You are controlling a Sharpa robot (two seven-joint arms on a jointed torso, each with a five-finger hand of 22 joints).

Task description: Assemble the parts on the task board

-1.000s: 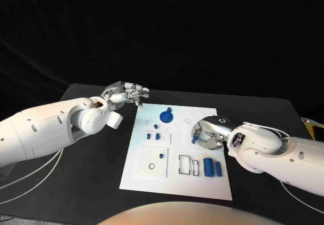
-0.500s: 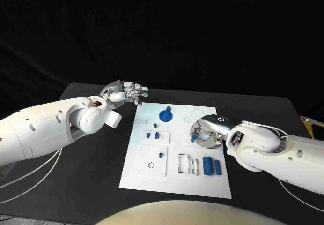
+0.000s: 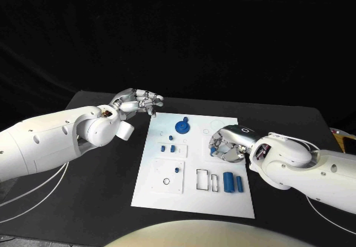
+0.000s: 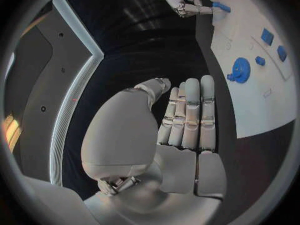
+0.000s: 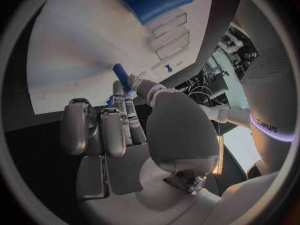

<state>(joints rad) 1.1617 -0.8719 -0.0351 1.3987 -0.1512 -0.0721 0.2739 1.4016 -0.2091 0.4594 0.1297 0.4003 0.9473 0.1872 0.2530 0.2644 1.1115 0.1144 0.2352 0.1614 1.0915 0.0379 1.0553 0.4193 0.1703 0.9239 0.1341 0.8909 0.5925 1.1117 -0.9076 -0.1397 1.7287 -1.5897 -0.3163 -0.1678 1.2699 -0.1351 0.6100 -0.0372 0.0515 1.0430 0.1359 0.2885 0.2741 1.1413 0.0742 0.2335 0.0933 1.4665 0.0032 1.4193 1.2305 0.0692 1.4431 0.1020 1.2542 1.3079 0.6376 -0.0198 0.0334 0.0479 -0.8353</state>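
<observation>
Little is being seen to have moved since the earlier frames: both hands are being kept where they were, the right one perhaps shifted very slightly towards the far edge. A small blue peg-shaped part [image 5: 122, 77] is being pinched between the thumb and fingertips of the silver many-fingered right hand [image 3: 227, 144], which is being held over the right middle of the flat white rectangular task board [image 3: 167, 191]; the part is being kept at the fingertips, well above the board's surface. Just beside that hand, towards the robot, two blue cylinders [image 3: 232, 182] are lying beside their empty slots. Further off, a round blue knob [image 3: 181, 126] is being seen near the board's far edge. The silver many-fingered left hand [image 3: 139, 103] is being held above the black table [image 3: 96, 175] beside the board's far left corner, fingers together and nothing grasped.
</observation>
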